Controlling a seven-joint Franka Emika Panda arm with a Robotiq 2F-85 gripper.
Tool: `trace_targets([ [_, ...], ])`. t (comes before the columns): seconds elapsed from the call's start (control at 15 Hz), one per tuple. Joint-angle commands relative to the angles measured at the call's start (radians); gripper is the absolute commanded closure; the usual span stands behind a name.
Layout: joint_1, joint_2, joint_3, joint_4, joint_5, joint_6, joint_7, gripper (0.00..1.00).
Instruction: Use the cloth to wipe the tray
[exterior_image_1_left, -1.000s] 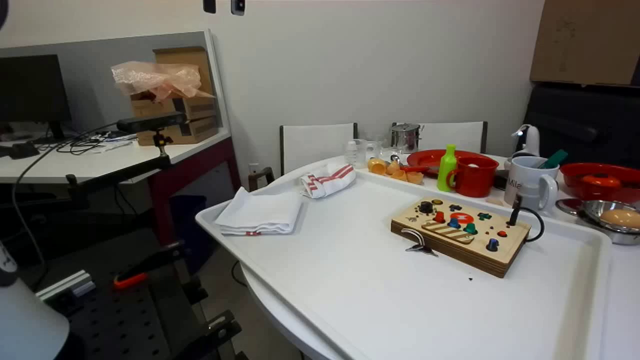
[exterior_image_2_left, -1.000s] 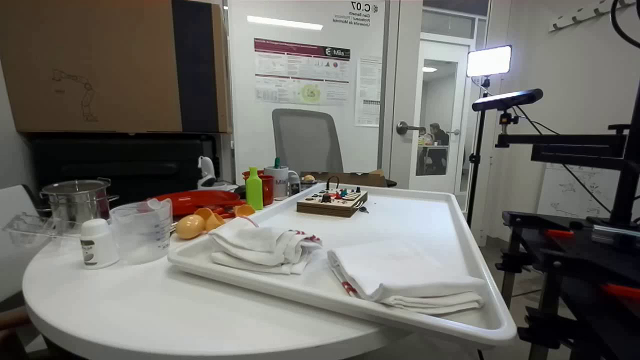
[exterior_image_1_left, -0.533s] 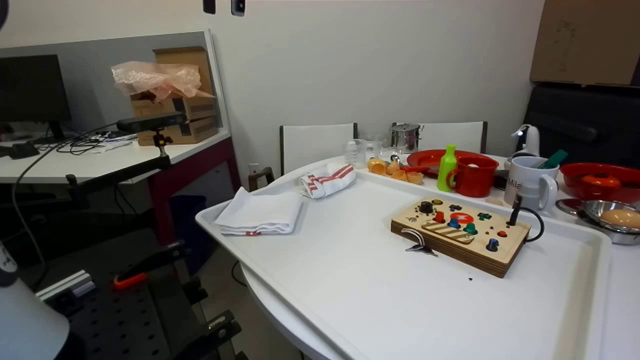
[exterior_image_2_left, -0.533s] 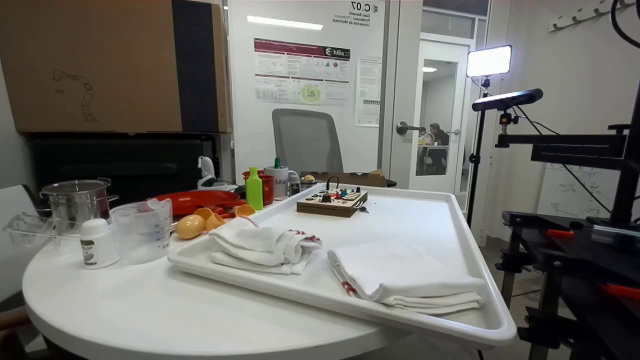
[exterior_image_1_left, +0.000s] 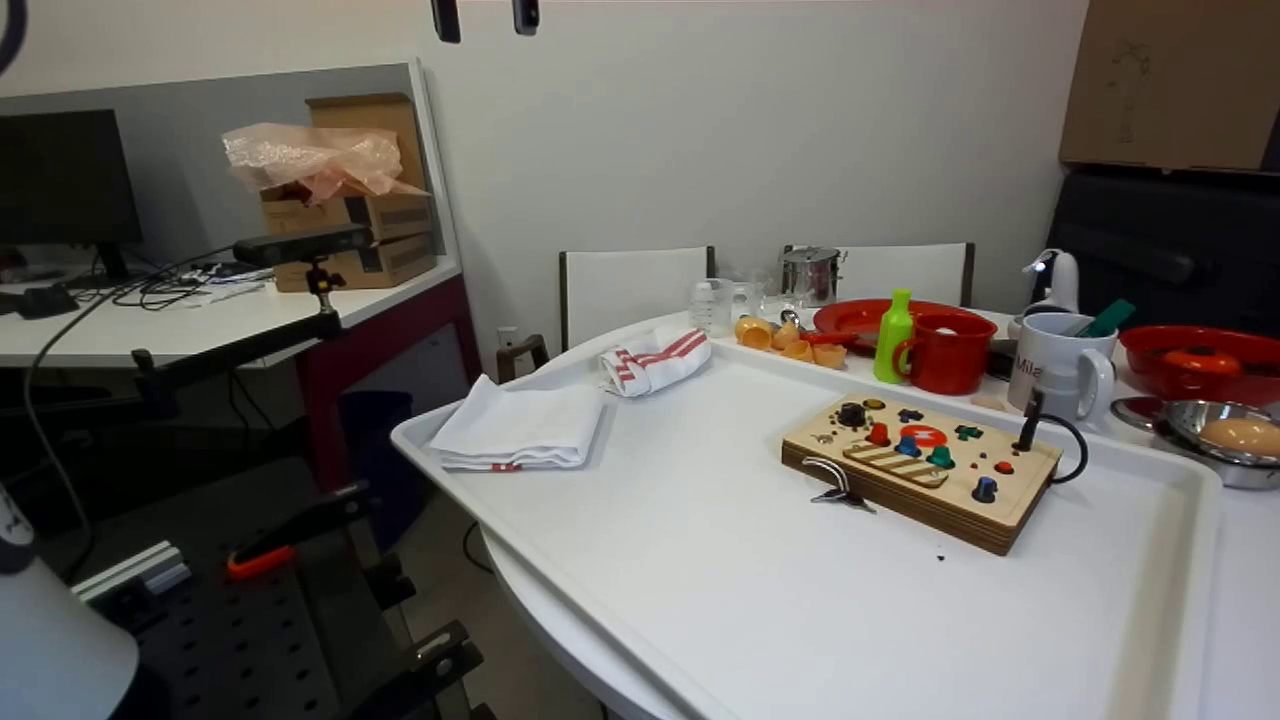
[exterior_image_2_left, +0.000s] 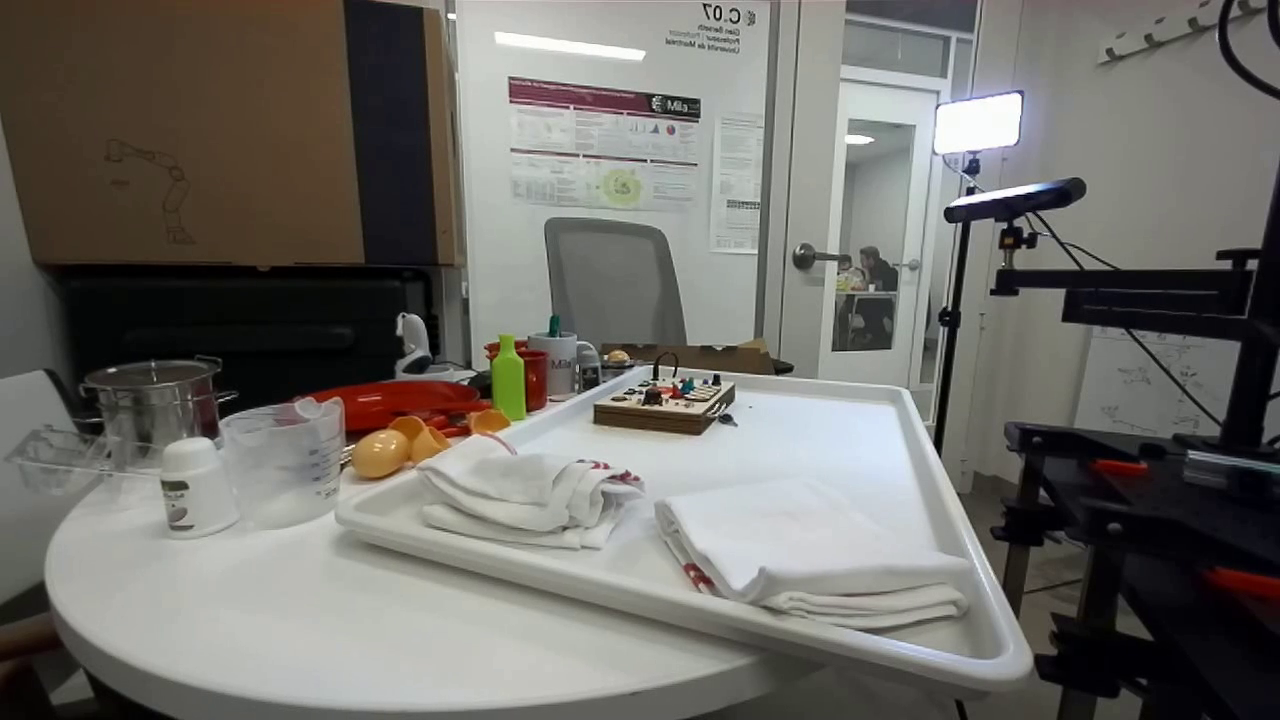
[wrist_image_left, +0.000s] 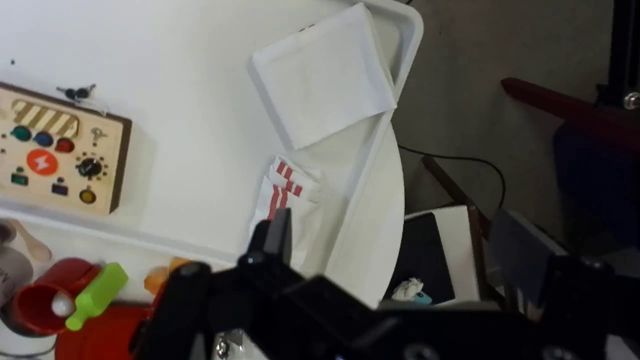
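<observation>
Since the earlier frames, the black two-fingered claw (exterior_image_1_left: 487, 32) has shifted across and slightly down in an exterior view, while everything below it lies as it did. I take it for an early approach, no wiping done yet. Its fingers stand wide apart, nothing between them, well above the white rectangular rimmed tray (exterior_image_1_left: 700, 530).

Down in it, below the claw, lie two candidates, and I can't tell which is meant. Ahead of the fingertips in the wrist view, offset toward the finger on that view's left, is the white squarish folded fabric cloth (wrist_image_left: 325, 80). Being nearly square, it gives me no clear long axis; its edges run slantwise to the line between the tips. Nearer, partly hidden by that same finger, is the white red-striped crumpled fabric cloth (wrist_image_left: 304, 210). Its long axis runs crosswise to that line, so I judge the claw could close over its width once lowered.

The folded one looks smooth and flat, a little red at one edge, one corner reaching the rim; the striped one is looser and bunched.
</observation>
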Motion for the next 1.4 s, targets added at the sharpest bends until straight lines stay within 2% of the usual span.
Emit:
trace_targets([
  [0.0, 0.019, 0.128, 0.029, 0.091, -0.085, 0.055, -0.082, 0.0],
  [0.4, 0.037, 0.331, 0.079, 0.248, -0.216, 0.111, -0.091, 0.0],
  [0.8, 0.045, 0.52, 0.072, 0.398, -0.323, 0.084, -0.02, 0.0],
  [1.0, 0.042, 0.529, 0.071, 0.416, -0.287, 0.078, -0.051, 0.0],
  [1.07, 0.041, 0.52, 0.069, 0.375, -0.294, 0.11, -0.046, 0.0],
  [1.33, 0.042, 0.526, 0.069, 0.398, -0.294, 0.101, -0.046, 0.0],
])
